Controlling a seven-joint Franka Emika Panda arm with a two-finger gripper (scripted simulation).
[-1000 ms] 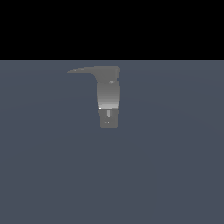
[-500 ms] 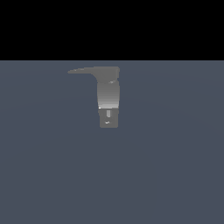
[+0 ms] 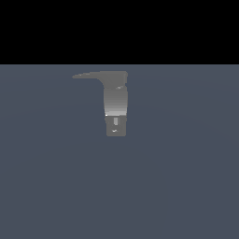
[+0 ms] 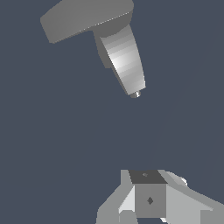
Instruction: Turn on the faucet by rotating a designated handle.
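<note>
The faucet (image 3: 115, 100) is a small grey body with a curved spout that ends in a small nub, standing alone on the floor in the exterior view. The handle (image 3: 88, 75) is a thin flat tapered lever that projects from the faucet's top toward the exterior view's left. My gripper is out of the exterior view. In the wrist view the faucet (image 4: 124, 57) and its handle (image 4: 83, 17) are some way ahead of my gripper (image 4: 146, 175). The gripper touches neither of them. Its fingers appear pressed together with no gap and hold nothing.
A flat grey-blue floor (image 3: 186, 186) surrounds the faucet on all sides. Above its far edge the exterior view is black. No other objects show.
</note>
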